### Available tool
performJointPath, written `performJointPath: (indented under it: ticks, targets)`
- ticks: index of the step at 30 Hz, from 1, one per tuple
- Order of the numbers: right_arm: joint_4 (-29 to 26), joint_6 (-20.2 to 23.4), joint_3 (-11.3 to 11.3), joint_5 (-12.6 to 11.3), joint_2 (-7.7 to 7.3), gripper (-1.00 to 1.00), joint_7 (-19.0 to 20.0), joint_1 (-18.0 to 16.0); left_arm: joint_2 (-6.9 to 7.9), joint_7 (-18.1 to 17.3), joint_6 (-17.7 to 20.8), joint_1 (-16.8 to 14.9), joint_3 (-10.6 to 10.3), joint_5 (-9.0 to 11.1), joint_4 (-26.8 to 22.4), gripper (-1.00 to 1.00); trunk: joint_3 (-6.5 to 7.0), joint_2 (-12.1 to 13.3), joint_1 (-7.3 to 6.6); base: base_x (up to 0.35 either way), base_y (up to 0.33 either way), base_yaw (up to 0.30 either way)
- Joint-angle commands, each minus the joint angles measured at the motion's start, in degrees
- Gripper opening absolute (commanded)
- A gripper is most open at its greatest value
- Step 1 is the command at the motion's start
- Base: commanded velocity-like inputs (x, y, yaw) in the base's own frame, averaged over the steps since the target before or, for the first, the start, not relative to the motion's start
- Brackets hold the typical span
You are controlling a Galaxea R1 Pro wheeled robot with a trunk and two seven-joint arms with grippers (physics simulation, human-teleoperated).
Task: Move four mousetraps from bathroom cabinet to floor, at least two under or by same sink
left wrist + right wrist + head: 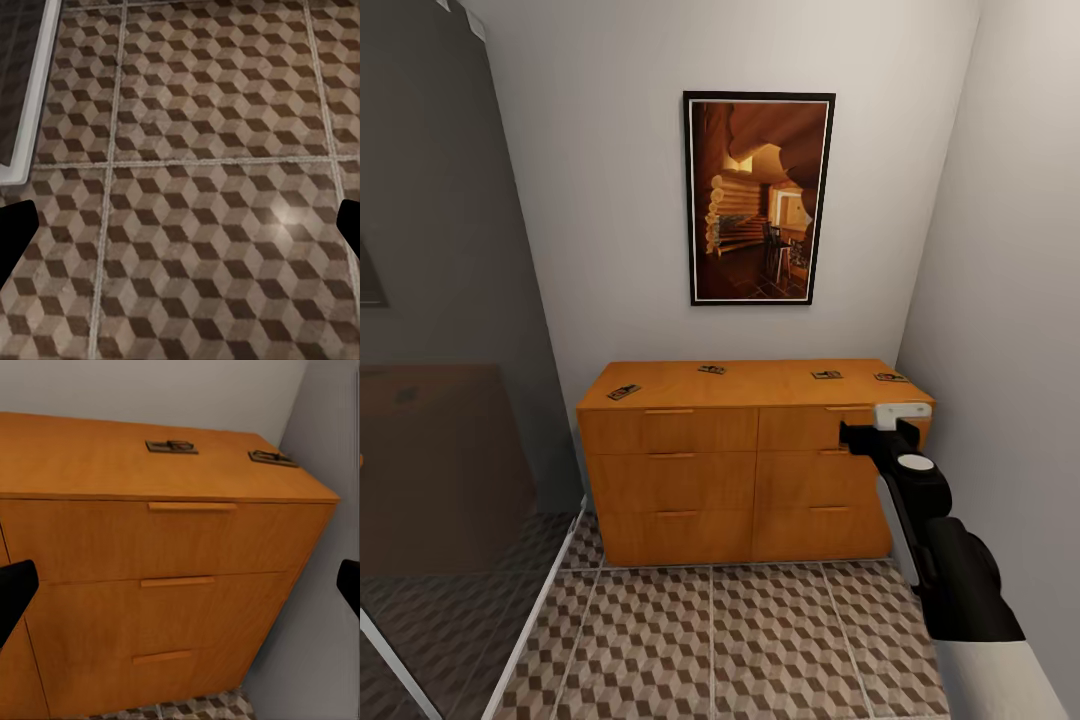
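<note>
Four small flat tan-wood mousetraps with dark metal parts (826,375) lie on top of the low orange-brown wooden cabinet (690,470). My right gripper (880,425) hovers at its right front edge, fingers spread wide and empty. My left gripper (180,232), equally wide and empty, faces the cube-patterned tiled bathroom floor (195,187). I should raise the right fingers above the surface, then descend squarely over the far-right trap (272,457).

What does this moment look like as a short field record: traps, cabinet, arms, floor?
mousetraps: four on the cabinet top, at
drawers: all closed
right gripper: raised before the cabinet's right drawers, fingers apart, holding nothing
left gripper: aimed at the bathroom floor, fingers apart, holding nothing
traps on floor: none yet
wall: framed picture above the cabinet
</note>
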Motion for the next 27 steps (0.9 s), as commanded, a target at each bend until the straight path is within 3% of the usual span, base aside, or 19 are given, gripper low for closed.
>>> performJointPath:
  ticks: [1,8,12,19,27]
  targets:
    - [0.00,1.01,0.13,0.71,-0.05,1.00,0.02,-0.92,0.01,0.20,-0.18,-0.03,-0.08,-0.01,0.06,1.00,-0.06,-0.03,0.00,0.000,0.000,0.000]
    - [0.62,5.35,0.13,1.46,-0.05,1.00,0.18,-6.92,-0.06,0.20,-0.18,-0.03,-0.19,0.02,0.32,1.00,-0.06,-0.03,0.00,0.000,0.000,0.000]
    - [3.50,8.12,0.14,1.57,-0.05,1.00,0.48,-12.15,-0.08,0.20,-0.18,-0.03,-0.25,0.00,0.81,1.00,-0.06,-0.03,0.00,0.000,0.000,0.000]
    - [15.85,9.25,0.14,1.49,-0.05,1.00,0.88,-20.86,-0.12,0.20,-0.12,-0.03,-0.34,0.09,1.93,1.00,-0.06,-0.03,0.00,0.000,0.000,0.000]
    - [22.67,8.15,0.21,1.41,-0.03,1.00,1.75,-24.23,-0.17,0.20,-0.10,-0.03,-0.36,-0.01,4.78,1.00,-0.06,-0.03,0.00,0.018,0.000,0.000]
